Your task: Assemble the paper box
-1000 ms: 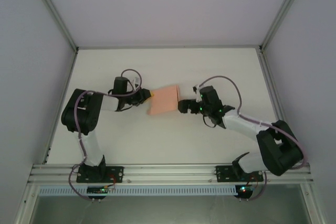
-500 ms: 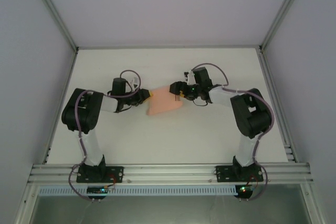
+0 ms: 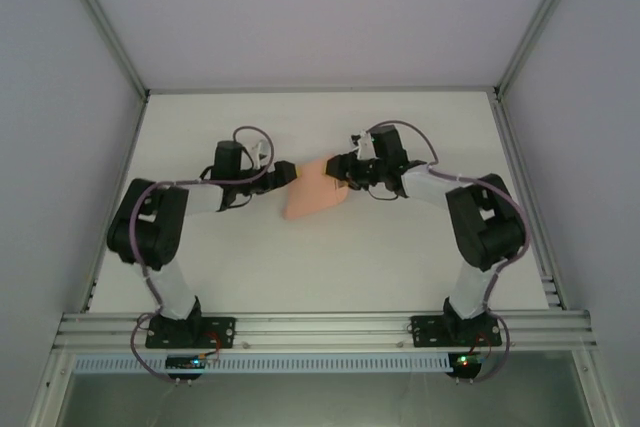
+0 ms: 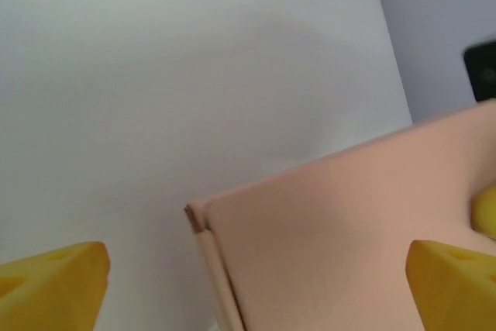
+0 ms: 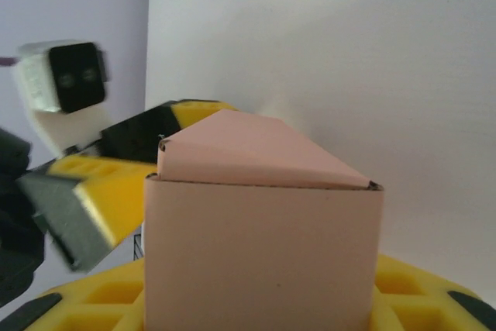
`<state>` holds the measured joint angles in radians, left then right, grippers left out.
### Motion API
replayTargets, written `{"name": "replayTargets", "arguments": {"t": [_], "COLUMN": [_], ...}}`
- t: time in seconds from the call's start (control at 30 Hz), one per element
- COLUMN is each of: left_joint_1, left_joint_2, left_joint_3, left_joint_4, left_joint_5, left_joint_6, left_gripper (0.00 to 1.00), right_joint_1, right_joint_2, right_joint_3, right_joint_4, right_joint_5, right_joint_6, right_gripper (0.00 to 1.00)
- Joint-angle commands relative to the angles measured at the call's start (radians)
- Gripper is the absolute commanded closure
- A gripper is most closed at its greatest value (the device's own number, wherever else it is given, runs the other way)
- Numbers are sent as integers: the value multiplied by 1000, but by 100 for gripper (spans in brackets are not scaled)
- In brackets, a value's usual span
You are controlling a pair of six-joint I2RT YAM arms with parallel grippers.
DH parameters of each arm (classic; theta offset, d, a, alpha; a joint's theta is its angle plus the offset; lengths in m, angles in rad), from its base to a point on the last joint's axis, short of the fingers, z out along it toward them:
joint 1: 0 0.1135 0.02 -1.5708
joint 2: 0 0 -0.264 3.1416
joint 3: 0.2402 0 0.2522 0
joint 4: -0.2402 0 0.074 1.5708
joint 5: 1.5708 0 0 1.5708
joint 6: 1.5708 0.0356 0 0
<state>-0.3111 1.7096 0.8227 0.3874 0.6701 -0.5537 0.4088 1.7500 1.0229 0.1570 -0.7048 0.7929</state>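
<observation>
The salmon-pink paper box (image 3: 313, 192) is folded into a small box and lies mid-table between both arms. My left gripper (image 3: 287, 174) is at its left end, open. Its yellow fingertips (image 4: 54, 284) stand wide apart, with the box's corner (image 4: 325, 246) between them. My right gripper (image 3: 341, 169) is shut on the box's far right end. In the right wrist view the box (image 5: 260, 253) sits between my yellow fingers (image 5: 85, 300), one folded flap on top. The left gripper's fingers (image 5: 105, 184) show just behind it.
The white table (image 3: 400, 257) is ringed by an aluminium frame, with pale walls on the left, right and back. Cables loop over both wrists. Both arm bases sit on the rail (image 3: 320, 329) at the near edge.
My right arm swung in from the box's right side and closed on its far right end. My left gripper let go and opened, shifting slightly up and right. The box barely moved.
</observation>
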Motion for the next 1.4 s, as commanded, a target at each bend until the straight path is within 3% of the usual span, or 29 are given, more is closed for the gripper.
{"name": "replayTargets", "arguments": {"t": [0.0, 0.13, 0.23, 0.4, 0.6, 0.83, 1.2, 1.37], "left_joint_1": [-85, -308, -433, -554, -595, -605, -606, -606], "left_joint_2": [-172, -303, -329, -271, -157, -131, -144, -178], "left_joint_3": [59, 25, -21, -31, 10, -10, -40, -54], "left_joint_4": [-128, -186, -153, -61, 60, 199, 247, 212], "left_joint_5": [-136, -486, -607, -773, -859, -860, -848, -835], "left_joint_6": [336, 753, 990, 1178, 1233, 1233, 1248, 1264], "left_gripper": [0, 0, 0, 0, 0, 2, 44, 58], "right_joint_1": [-42, -96, -149, -203, -217, -219, -209, -223], "right_joint_2": [-111, -221, -278, -333, -369, -361, -304, -299], "right_joint_3": [-19, 1, 50, 99, 103, 66, 34, 31], "right_joint_4": [-112, -326, -510, -679, -708, -683, -626, -595], "right_joint_5": [57, 155, 181, 127, 67, 32, -53, -63], "right_joint_6": [-9, -9, 21, 80, 171, 216, 235, 206], "right_gripper": [58, 58, 57, 56, 56, 55, 52, 40]}}
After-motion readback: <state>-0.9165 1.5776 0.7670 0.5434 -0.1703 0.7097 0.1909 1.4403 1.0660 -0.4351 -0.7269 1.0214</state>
